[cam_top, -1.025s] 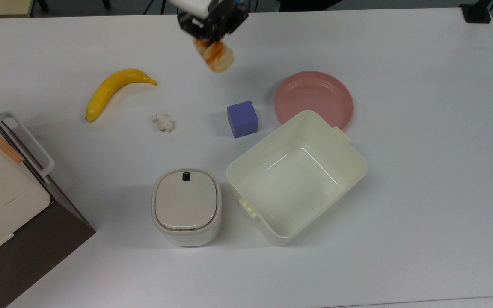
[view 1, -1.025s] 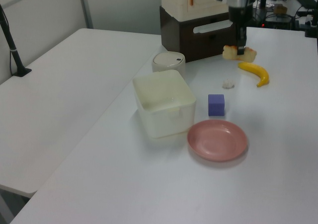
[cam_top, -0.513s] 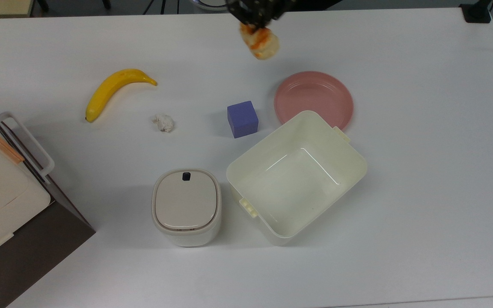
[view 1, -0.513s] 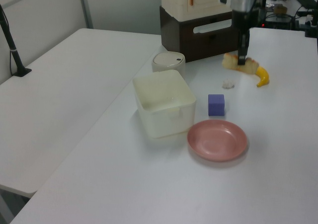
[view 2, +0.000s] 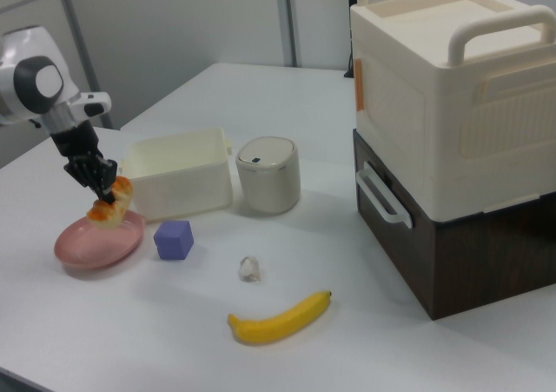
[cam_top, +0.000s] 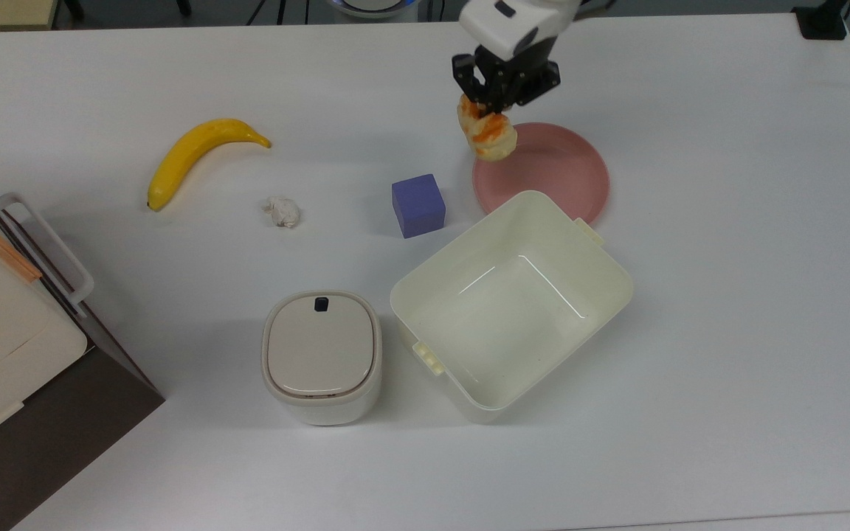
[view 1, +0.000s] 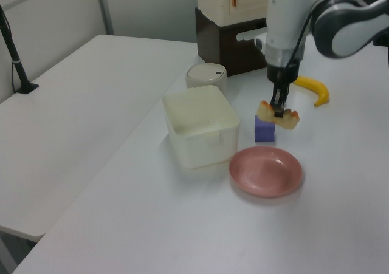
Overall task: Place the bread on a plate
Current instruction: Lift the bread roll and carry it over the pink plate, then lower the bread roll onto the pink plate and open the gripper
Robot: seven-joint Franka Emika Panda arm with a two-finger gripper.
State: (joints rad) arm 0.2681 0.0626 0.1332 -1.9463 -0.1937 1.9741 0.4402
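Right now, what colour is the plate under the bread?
Pink; the plate shows best in the top view, bread above it.

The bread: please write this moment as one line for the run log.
phase: carry | tool: shut on bread | bread: in the air, over plate edge in top view | plate: bare | release: not yet

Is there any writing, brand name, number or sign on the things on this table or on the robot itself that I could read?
None: no words, numbers or brand names can be read in any of the three views.
The small lidded bin carries only a dark square mark on its lid, with no lettering to make out.
The bread, plate, purple cube, banana, cream tub and gripper are plain.
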